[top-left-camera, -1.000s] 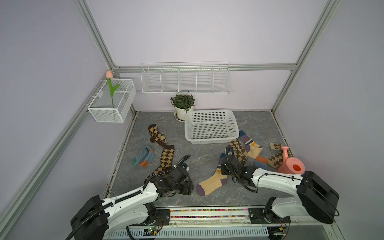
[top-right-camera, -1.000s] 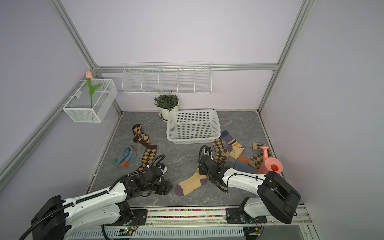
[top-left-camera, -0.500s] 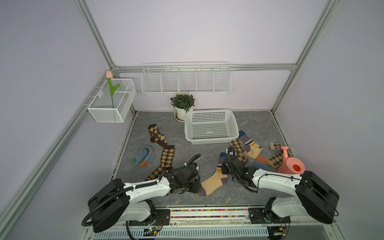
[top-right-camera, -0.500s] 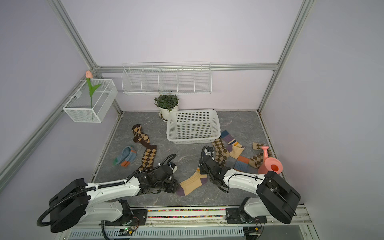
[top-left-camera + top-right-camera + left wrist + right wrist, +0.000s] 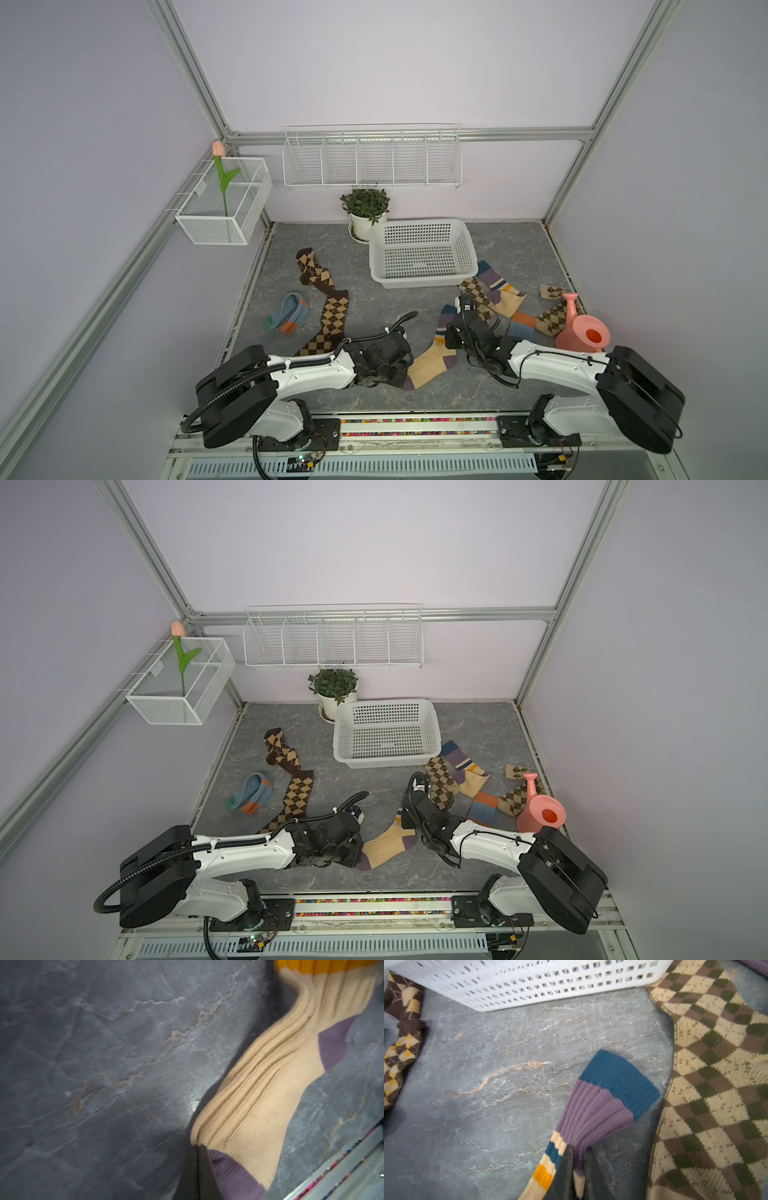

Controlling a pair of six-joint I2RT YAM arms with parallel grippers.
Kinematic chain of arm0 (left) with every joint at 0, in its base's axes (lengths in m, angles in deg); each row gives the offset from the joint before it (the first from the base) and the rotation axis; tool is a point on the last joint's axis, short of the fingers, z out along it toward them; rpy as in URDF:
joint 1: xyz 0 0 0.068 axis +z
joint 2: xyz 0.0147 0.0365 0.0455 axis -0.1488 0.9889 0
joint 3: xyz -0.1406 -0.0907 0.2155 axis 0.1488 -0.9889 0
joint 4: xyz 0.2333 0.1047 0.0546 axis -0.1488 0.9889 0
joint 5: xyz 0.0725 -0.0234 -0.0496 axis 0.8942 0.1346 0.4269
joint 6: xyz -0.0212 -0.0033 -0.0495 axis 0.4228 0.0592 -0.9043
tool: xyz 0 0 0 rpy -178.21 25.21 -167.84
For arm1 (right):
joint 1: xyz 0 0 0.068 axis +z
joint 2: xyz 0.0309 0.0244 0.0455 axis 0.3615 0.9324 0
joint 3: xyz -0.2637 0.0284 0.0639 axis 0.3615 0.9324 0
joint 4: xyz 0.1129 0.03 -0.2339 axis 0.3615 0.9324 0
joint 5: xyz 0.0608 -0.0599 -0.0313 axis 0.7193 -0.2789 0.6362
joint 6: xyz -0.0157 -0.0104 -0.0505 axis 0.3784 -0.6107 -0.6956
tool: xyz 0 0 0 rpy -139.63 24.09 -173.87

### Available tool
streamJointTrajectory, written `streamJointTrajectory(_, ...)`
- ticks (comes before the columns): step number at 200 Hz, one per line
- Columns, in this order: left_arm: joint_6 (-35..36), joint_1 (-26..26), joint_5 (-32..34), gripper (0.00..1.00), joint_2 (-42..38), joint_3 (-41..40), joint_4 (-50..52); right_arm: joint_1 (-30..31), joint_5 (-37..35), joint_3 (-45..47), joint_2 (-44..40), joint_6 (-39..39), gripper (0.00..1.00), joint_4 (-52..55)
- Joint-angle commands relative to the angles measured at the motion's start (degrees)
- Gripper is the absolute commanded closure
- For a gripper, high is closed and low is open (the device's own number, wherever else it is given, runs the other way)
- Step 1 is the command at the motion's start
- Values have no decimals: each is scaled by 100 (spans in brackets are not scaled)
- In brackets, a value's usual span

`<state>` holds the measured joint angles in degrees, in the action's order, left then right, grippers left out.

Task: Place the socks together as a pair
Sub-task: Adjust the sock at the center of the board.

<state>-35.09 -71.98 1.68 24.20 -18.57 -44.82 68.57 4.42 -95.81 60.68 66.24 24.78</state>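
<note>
A cream sock (image 5: 432, 360) with a purple toe and heel lies near the front middle of the grey surface (image 5: 374, 299). It is stretched out between the two arms.

The left end effector (image 5: 402, 374) is at the toe end. In the left wrist view its two dark fingers (image 5: 204, 1167) are pressed together. The edge of the sock is bunched up right at their tips, just by the purple toe.

The right end effector (image 5: 451, 332) is at the other end, the top of the sock. In the right wrist view its fingers (image 5: 564, 1167) are clamped on the purple ribbed part, and the blue cuff fans out past the tips.

The other cream sock (image 5: 505, 298) lies further back on the right, near the white basket (image 5: 419, 282) and just beside a tan argyle sock (image 5: 478, 297). A pink watering can (image 5: 582, 328) stands by the right edge.
</note>
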Motion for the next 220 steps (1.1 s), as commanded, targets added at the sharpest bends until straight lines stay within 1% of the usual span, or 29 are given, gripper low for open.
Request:
streamJointTrajectory(1, 52, -13, 1045, 100, -146, 533, 1172, -26, 53, 71, -312, 6, 83, 119)
streamJointTrajectory(16, 194, 5, 1567, 100, -127, 915, 1740, -27, 94, 129, -443, 27, 81, 166)
streamJointTrajectory(25, 336, 54, 1762, 100, -52, 1174, 2029, -29, 113, 172, -497, 52, 79, 176)
streamJointTrajectory(43, 653, 193, 1932, 100, 210, 1682, 2468, -28, 257, 211, -541, 78, 75, 215)
streamJointTrajectory(65, 1039, 334, 2192, 100, 710, 2224, 2999, -18, 448, 313, -585, 134, 69, 153)
streamJointTrajectory(78, 1184, 405, 2352, 100, 979, 2373, 3186, -10, 520, 415, -638, 184, 64, 93)
streamJointTrajectory(90, 1286, 511, 2388, 100, 1116, 2395, 3207, -9, 587, 477, -696, 195, 61, 103)
streamJointTrajectory(104, 1321, 595, 2480, 84, 1178, 2363, 3167, -9, 647, 485, -792, 160, 60, 201)
streamJointTrajectory(114, 1317, 643, 2564, 75, 1174, 2324, 3117, -13, 679, 472, -867, 124, 59, 268)
streamJointTrajectory(133, 1253, 681, 2805, 66, 1085, 2307, 3093, -10, 803, 273, -901, -56, 58, 505)
streamJointTrajectory(147, 1065, 665, 3047, 63, 915, 2425, 3267, -14, 968, 10, -770, -268, 57, 724)
streamJointTrajectory(164, 868, 406, 3221, 55, 478, 2539, 3340, -1, 1096, -183, -587, -416, 57, 742)
streamJointTrajectory(169, 785, 323, 3202, 53, 317, 2550, 3310, 2, 1100, -191, -543, -432, 57, 697)
streamJointTrajectory(178, 667, 206, 2959, 49, 9, 2462, 3096, 4, 1104, -216, -468, -448, 57, 644)
streamJointTrajectory(181, 634, 173, 2808, 46, -126, 2398, 2978, 4, 1106, -232, -446, -457, 57, 642)
streamJointTrajectory(186, 555, 140, 2558, 45, -326, 2245, 2733, 8, 1122, -259, -403, -486, 57, 642)
streamJointTrajectory(198, 321, 128, 1903, 34, -798, 1680, 2037, 24, 1173, -367, -293, -577, 57, 671)
streamJointTrajectory(206, 141, 132, 1649, 33, -1079, 1225, 1460, 27, 1262, -480, -199, -671, 56, 756)
streamJointTrajectory(220, -274, 137, 1417, 34, -1480, 455, 655, 51, 1401, -760, 41, -847, 55, 990)
